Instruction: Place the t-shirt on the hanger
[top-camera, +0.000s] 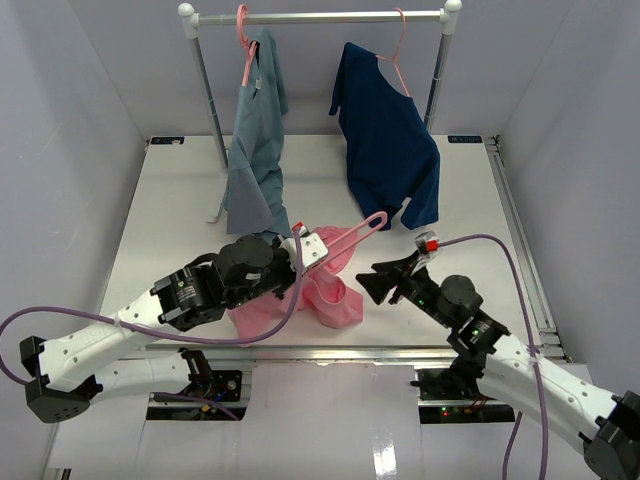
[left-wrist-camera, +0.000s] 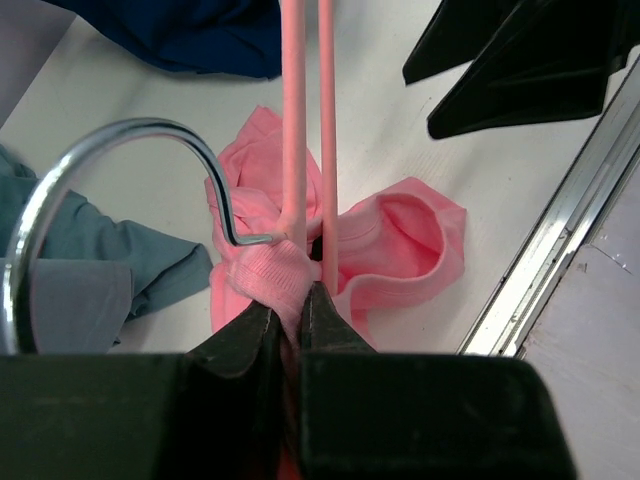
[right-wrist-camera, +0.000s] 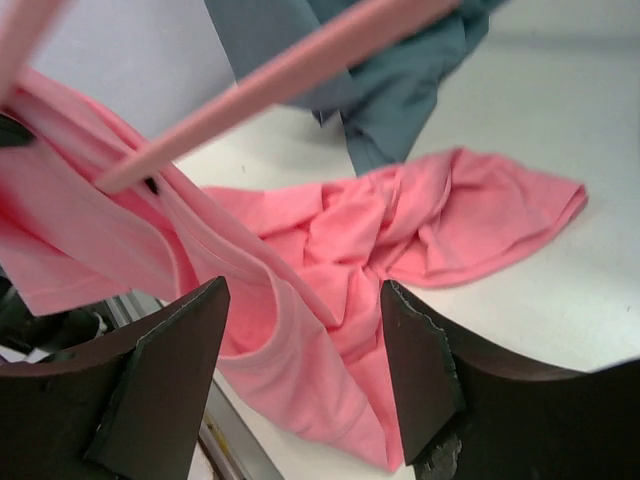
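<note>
So far, only a fold of the salmon-pink t-shirt (top-camera: 335, 300), otherwise heaped on the surface (top-camera: 180, 200), is clamped against the pink hanger (top-camera: 352, 234) by the left fingers (left-wrist-camera: 240, 345), while the right fingers (right-wrist-camera: 170, 370) are spread empty.

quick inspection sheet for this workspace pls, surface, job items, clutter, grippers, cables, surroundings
surface: white table, no spills or marks seen
job's things: t-shirt crumpled near the front edge, one fold lifted; hanger held tilted above it, one end inside the shirt, the other still out
clutter: grey-blue shirt and navy shirt hang from the rail, hems down at the table
grippers: left gripper shut on the hanger with shirt fabric pinched in; right gripper open, just right of the t-shirt
cables: purple cable on each arm, left and right, both slack loops
surroundings: plain pale walls on three sides
</note>
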